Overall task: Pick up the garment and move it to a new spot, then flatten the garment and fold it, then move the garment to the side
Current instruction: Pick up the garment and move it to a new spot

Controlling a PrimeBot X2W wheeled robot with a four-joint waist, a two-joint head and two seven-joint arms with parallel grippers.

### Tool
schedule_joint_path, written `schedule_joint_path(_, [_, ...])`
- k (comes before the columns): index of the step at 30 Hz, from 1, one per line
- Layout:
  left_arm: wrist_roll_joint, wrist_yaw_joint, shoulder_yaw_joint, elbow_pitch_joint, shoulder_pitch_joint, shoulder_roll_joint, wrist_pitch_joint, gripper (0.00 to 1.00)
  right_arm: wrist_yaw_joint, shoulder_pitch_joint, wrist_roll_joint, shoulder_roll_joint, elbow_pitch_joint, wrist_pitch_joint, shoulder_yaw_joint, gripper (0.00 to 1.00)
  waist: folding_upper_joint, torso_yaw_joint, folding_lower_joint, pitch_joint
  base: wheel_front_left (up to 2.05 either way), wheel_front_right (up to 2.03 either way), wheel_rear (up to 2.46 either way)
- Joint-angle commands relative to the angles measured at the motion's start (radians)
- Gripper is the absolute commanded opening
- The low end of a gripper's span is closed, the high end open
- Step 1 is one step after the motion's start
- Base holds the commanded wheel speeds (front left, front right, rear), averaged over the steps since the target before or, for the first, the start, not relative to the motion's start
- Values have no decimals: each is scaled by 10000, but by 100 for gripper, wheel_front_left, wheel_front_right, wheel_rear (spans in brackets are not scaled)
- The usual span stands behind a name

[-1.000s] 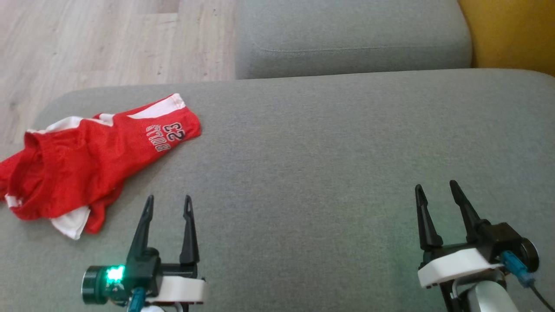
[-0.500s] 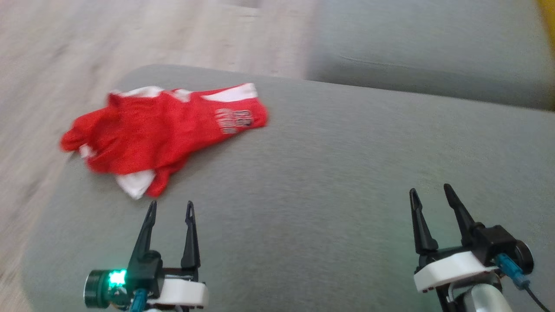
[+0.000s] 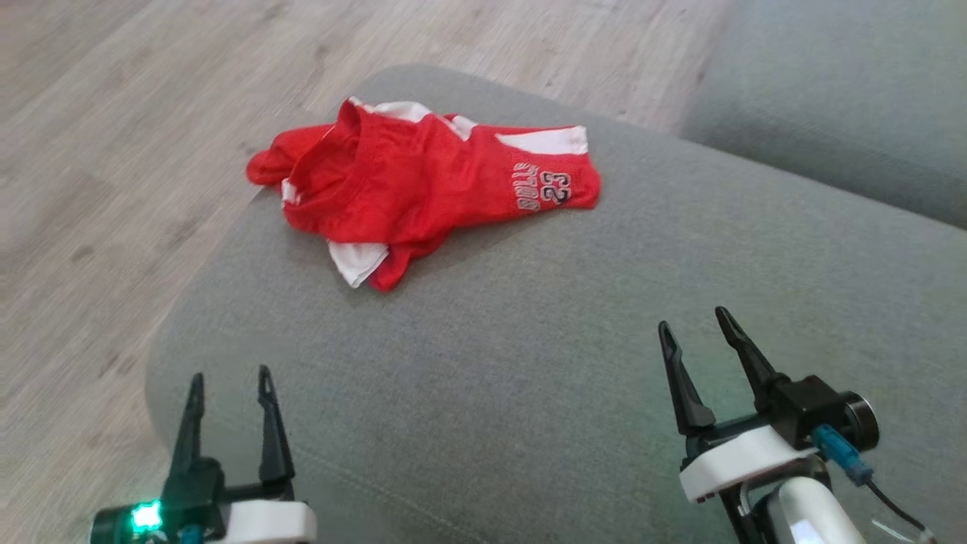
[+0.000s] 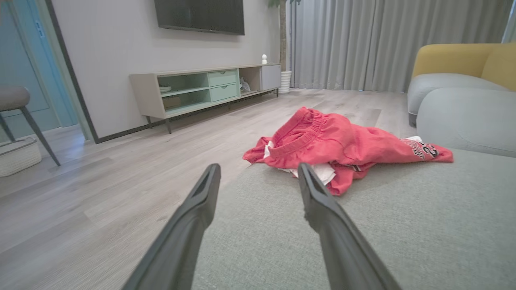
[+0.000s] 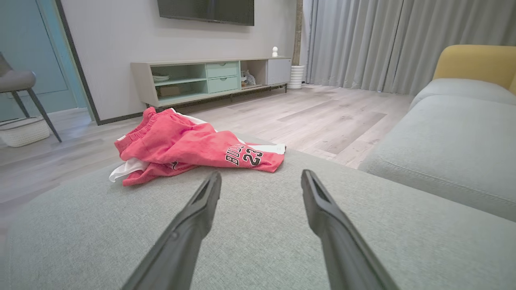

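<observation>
Our left gripper and right gripper hang spread and empty, since the crumpled garment lies ungrasped at eleven o'clock.

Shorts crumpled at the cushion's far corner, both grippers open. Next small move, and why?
Probably reach the left gripper forward to the shorts: they lie bunched near the far left edge of the cushion, on that gripper's side, and both it and the right gripper stand open and empty.

Mesh-cloth garment — matt woven cushion
</observation>
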Motion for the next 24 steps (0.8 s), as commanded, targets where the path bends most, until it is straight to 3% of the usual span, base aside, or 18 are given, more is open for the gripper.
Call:
schedule_joint_path(1, [-54,54,435,-483,-308,12,-95,100,-7,-452,-105,-95,-212,-109,262,100,0,138,-2,179,0,0,0])
schedule_joint_path(8, [109,-123,592,-662,-714,98,-95,100,-7,-479,-394,-95,-243,-109,17,100,0,219,-2,438,0,0,0])
schedule_joint_path(15, [141,-849,645,-437,-3032,579,-95,100,-7,-377,-1425,-167,-490,-109,-667,100,0,170,-2,1219,0,0,0])
schedule_joint_path(21, [-60,-1835,150,1657,-6306,690,2,100,-7,-289,-1752,-832,-956,-109,-1177,100,0,43,-2,2094,0,0,0])
schedule_joint_path(24, [-292,-2177,17,2842,-7990,641,591,100,-7,-397,-1799,-1261,-1200,-109,-1200,100,0,-242,-2,2622,0,0,0])
